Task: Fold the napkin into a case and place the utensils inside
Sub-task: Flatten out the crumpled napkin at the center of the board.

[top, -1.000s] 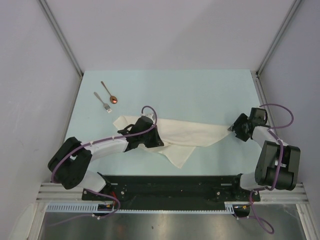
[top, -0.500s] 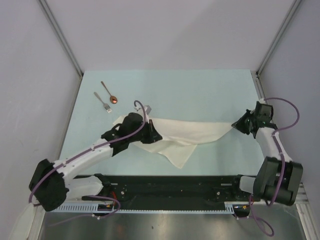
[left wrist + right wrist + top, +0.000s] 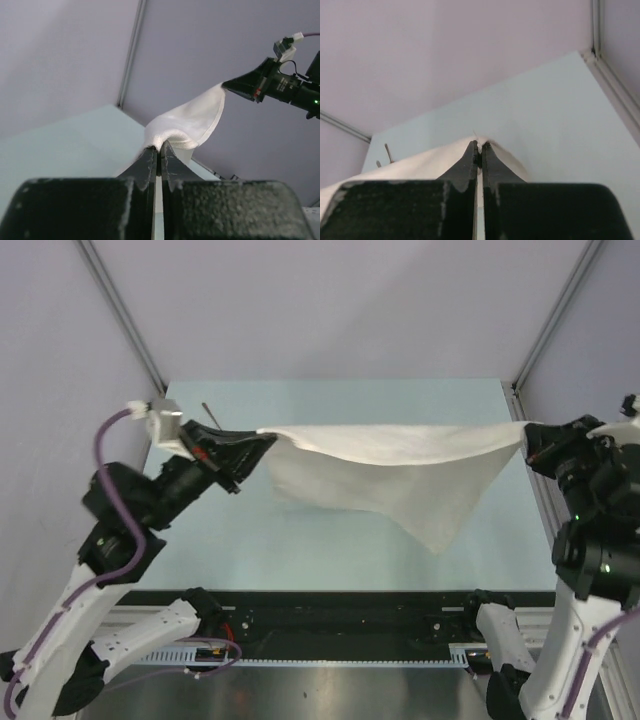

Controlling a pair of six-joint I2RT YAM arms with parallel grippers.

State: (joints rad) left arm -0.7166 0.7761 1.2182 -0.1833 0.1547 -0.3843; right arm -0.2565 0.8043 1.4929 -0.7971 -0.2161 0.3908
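- Table [image 3: 330, 550]: pale blue-green top, below everything.
- Napkin [image 3: 400, 465]: cream cloth held off the table, its top edge stretched between the 2 grippers, 1 corner hanging toward the near side.
- Left gripper [image 3: 266, 437]: jaws pressed together, pinching the napkin's left corner.
- Right gripper [image 3: 527, 437]: jaws pinching the right corner.
- Utensils [image 3: 387, 151]: only 2 thin handle ends show, at the table's far left.

The napkin [image 3: 400, 465] hangs spread above the worktop [image 3: 330, 550], one corner in the left hand [image 3: 264, 439] at the left, another in the right hand [image 3: 527, 433] at the right, with the utensils [image 3: 206, 408] (mostly hidden behind the left arm) far left.
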